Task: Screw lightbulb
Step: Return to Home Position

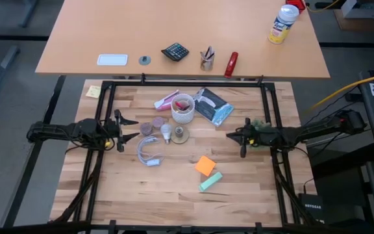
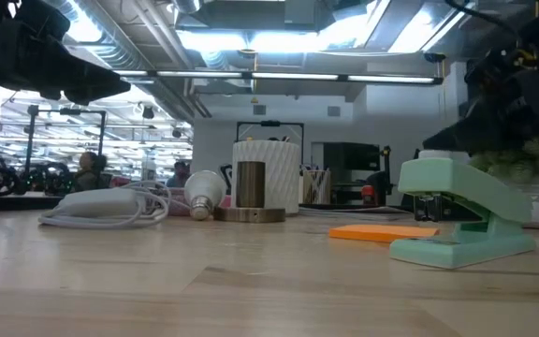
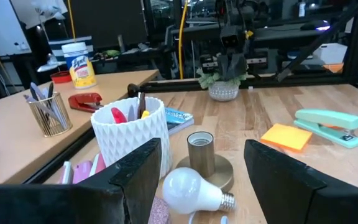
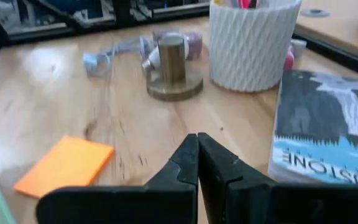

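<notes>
Stapler [image 2: 461, 213], lightbulb [image 2: 204, 191] lie on wooden table [image 2: 251, 290].

On the wooden table [image 1: 174, 195] we see the lightbulb [image 1: 166, 133] lying beside a brass lamp base [image 1: 180, 134], a white cup [image 1: 182, 109], a looped cord [image 1: 147, 151], an orange notepad [image 1: 205, 166] and a mint stapler [image 1: 210, 181].

I see the bulb [image 1: 166, 134] on the table [image 1: 174, 198], just left of the lamp base [image 1: 180, 134]. The cup [image 1: 182, 109] stands behind the base, the book [image 1: 213, 106] right of the cup. The cord [image 1: 148, 152] lies before the bulb; the pad [image 1: 205, 165] farther right, the stapler [image 1: 210, 181] before it.
</notes>
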You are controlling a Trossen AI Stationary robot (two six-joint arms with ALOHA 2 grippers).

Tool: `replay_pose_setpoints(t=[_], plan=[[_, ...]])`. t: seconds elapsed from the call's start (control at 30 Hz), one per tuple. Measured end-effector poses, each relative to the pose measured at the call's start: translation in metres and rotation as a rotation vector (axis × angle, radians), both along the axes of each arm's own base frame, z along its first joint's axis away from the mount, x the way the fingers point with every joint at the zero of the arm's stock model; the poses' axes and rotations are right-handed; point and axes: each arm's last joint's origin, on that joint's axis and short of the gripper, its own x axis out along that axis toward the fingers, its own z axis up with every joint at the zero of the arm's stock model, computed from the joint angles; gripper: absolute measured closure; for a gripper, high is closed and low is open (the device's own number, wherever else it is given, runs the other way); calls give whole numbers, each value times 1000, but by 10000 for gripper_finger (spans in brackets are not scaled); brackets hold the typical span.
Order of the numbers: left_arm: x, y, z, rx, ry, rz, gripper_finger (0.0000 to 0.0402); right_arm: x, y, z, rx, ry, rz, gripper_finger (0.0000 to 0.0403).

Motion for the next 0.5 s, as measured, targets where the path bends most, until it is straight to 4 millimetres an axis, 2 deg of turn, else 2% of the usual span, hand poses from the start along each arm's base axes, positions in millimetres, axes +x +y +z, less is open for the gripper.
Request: replay_pose_setpoints(t=[0.3, 0.5], plan=[[0, 0, 0, -2, 0, 0, 179, -3, 0, -7, -8, 73, 4, 397], [0, 0, 0, -3, -6, 1, 179, -6, -1, 1, 4, 8, 3, 397]])
